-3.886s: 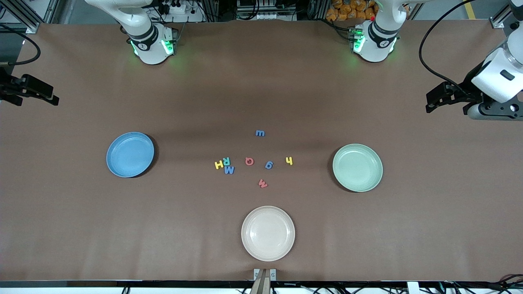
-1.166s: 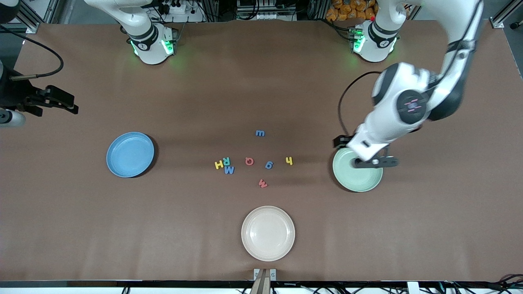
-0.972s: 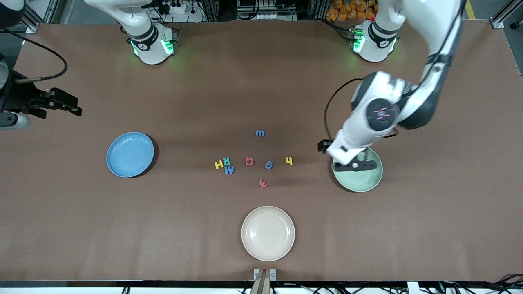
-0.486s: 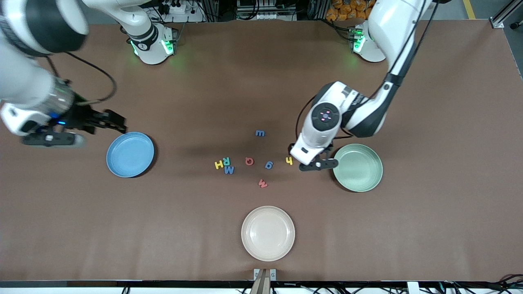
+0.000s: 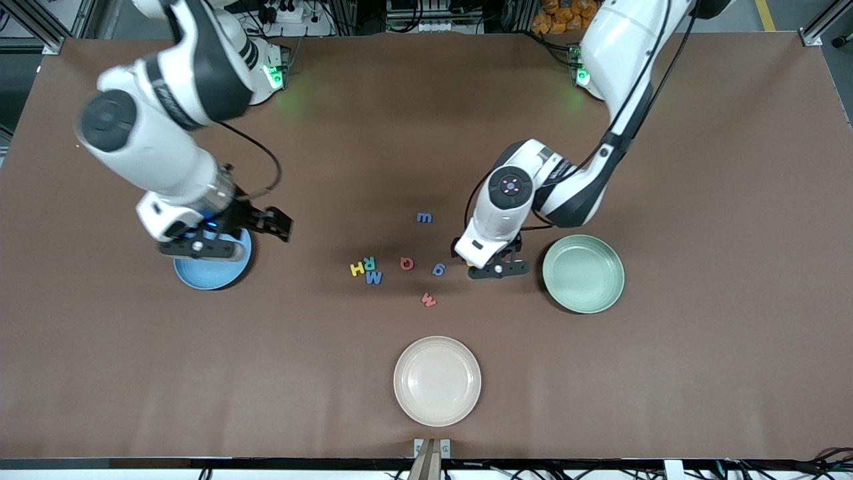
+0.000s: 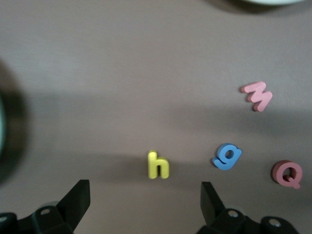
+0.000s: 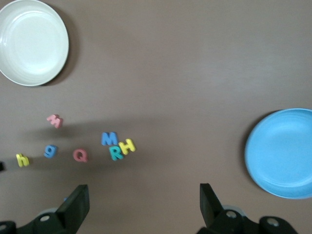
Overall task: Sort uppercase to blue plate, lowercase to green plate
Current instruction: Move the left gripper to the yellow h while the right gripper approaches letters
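Front view showed the blue plate (image 5: pixel 212 275), green plate (image 5: pixel 584 274) and cream plate (image 5: pixel 437 381) holding nothing, all eight letters (image 5: pixel 406 263) lying on the bench (image 5: pixel 426 133) between them. Since the earlier frame, the left hand (image 5: pixel 498 269) had come off the green plate to over the yellow h (image 6: pixel 158 165), fingers spread, and the right hand (image 5: pixel 200 248) had moved in over the blue plate, also spread.

The letters (image 5: pixel 406 263) lie between the blue plate (image 5: pixel 213 277) and green plate (image 5: pixel 583 273).

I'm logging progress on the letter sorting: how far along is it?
Nothing is sorted yet: the blue plate and green plate hold no letters. In hand: the open left gripper is over the yellow h; the open right gripper is over the blue plate. Left: all eight letters.
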